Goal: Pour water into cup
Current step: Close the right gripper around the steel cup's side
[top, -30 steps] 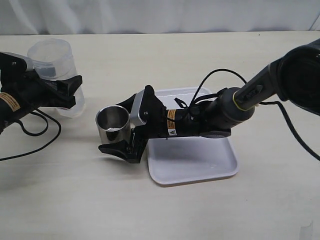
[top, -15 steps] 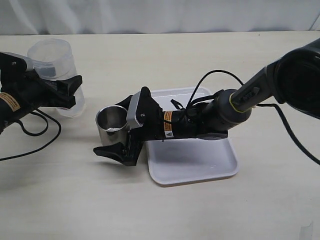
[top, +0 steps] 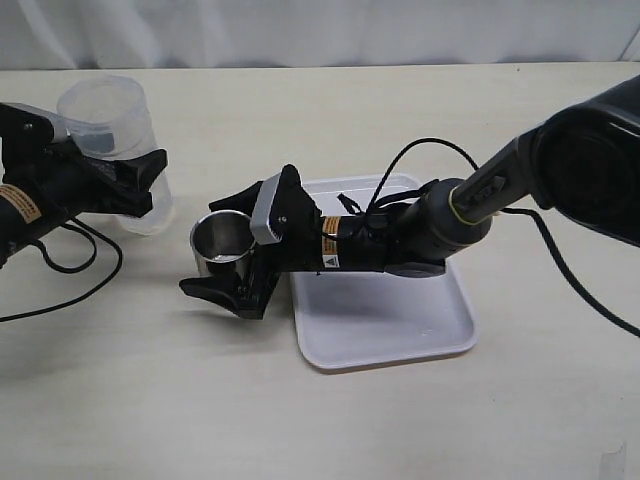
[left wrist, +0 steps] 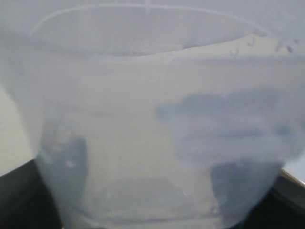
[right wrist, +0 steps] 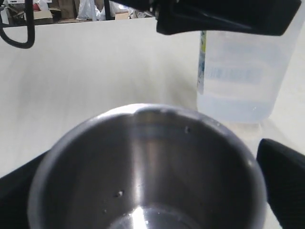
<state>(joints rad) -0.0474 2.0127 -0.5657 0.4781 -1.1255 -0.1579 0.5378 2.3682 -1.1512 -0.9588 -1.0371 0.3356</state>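
Nearest me is the cup [right wrist: 143, 162], and it fills the view from my right wrist. My right gripper [top: 205, 247] is spread wide to either side of it, and the fingers stand a little off the steel wall, so I straddle the cup without clamping it. It stands upright on the table [top: 300, 120], just beside the left edge of the white tray [top: 400, 330]. Something glints at its bottom, but I cannot tell whether that is water or bare metal.

Beyond the cup, well apart from it, is the clear plastic container [top: 105, 130]. My left gripper [top: 140, 185] is closed around its middle, one finger on each side. The container is close to upright and its mouth is nowhere near the cup.

Nothing is being poured now. I judge that the container has to come over the cup and tip for the pour to happen, unless that glint means it already has.

My right arm lies low across the tray, forearm nearly level, wrist turned so the fingers sit one in front of the cup and one behind. My left arm comes in low from the table's left side.
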